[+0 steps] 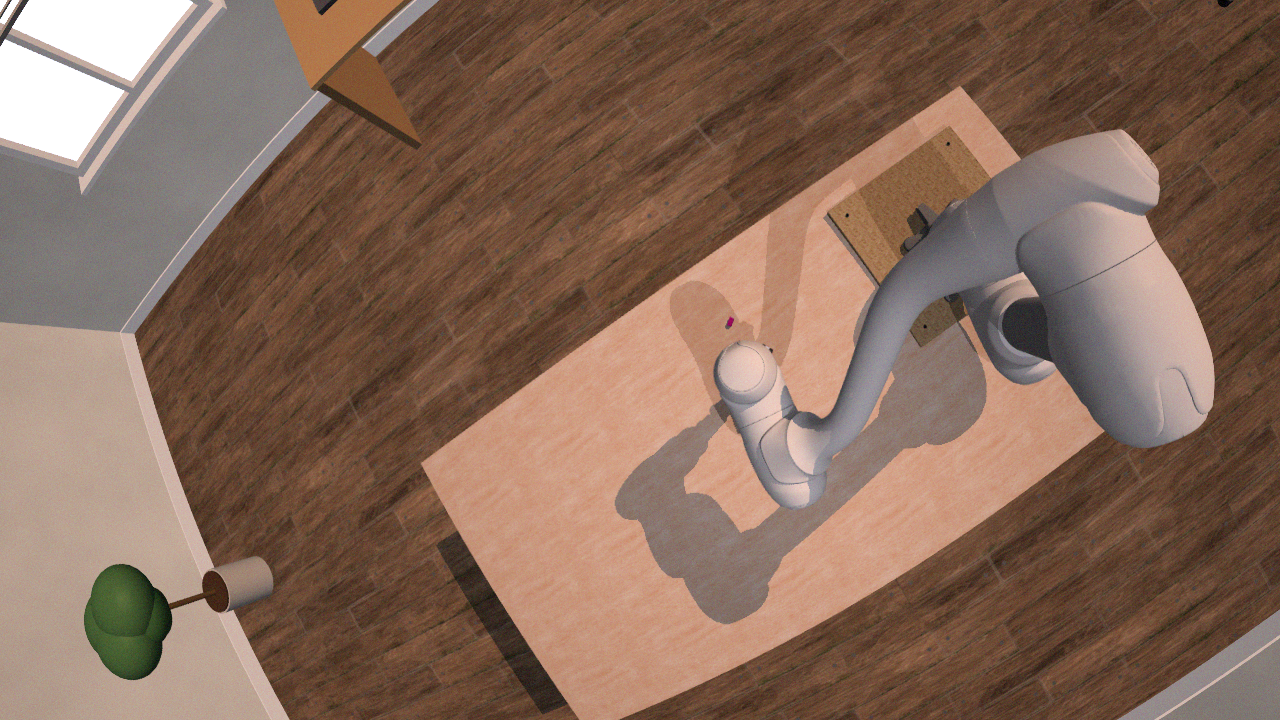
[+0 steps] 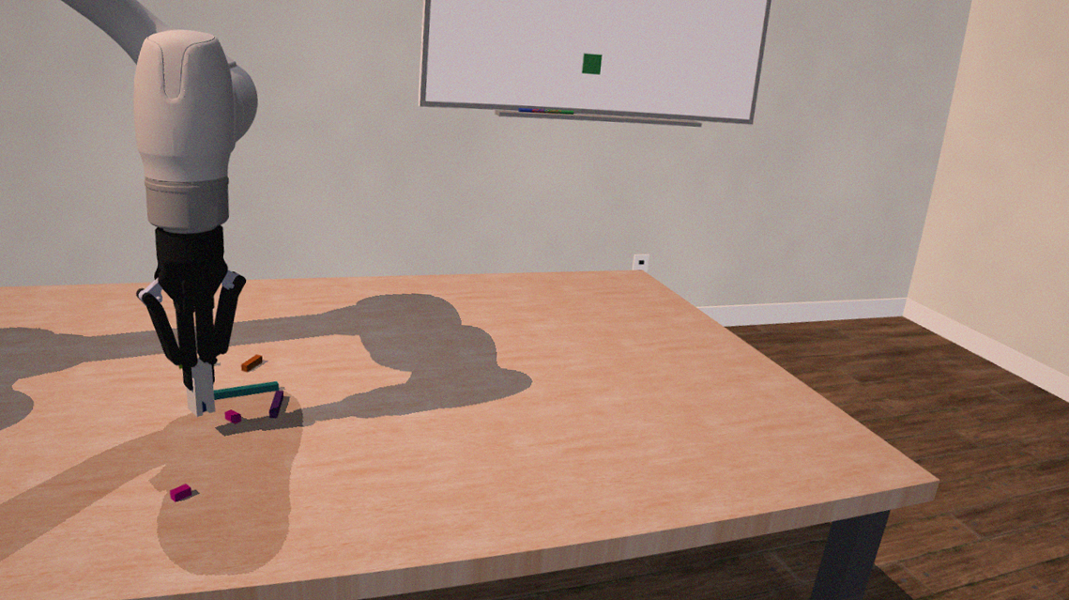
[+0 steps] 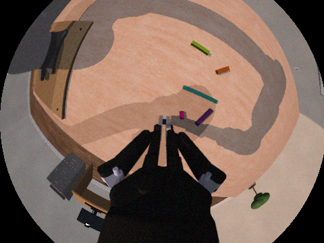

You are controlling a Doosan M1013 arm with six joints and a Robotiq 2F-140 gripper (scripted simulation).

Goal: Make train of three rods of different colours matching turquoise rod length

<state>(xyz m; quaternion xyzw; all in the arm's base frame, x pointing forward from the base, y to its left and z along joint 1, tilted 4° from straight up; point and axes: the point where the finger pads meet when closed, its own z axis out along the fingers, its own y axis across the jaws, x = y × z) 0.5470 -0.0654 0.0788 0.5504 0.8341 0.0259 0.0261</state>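
My gripper [image 2: 200, 408] [image 3: 164, 121] is shut on a small dark blue rod [image 3: 164, 121], held above the table, left of a magenta rod [image 2: 233, 415] [image 3: 181, 115]. A turquoise rod [image 2: 250, 390] [image 3: 200, 94] lies behind that magenta rod, with a purple rod [image 2: 276, 403] [image 3: 204, 117] near its right end. An orange rod [image 2: 252, 361] [image 3: 223, 70] and a lime rod [image 3: 200, 48] lie farther back; the gripper mostly hides the lime one in the exterior view. Another magenta rod [image 1: 730, 322] [image 2: 180, 493] lies alone nearer the table's front edge, hidden in the wrist view.
The table [image 1: 537, 501] [image 2: 600, 386] carries a wooden board [image 1: 930, 179] [image 3: 72, 67] at the arm's base. The arm covers most of the rods in the top view. Arm shadows cross the table. A whiteboard [image 2: 665, 46] hangs on the wall behind.
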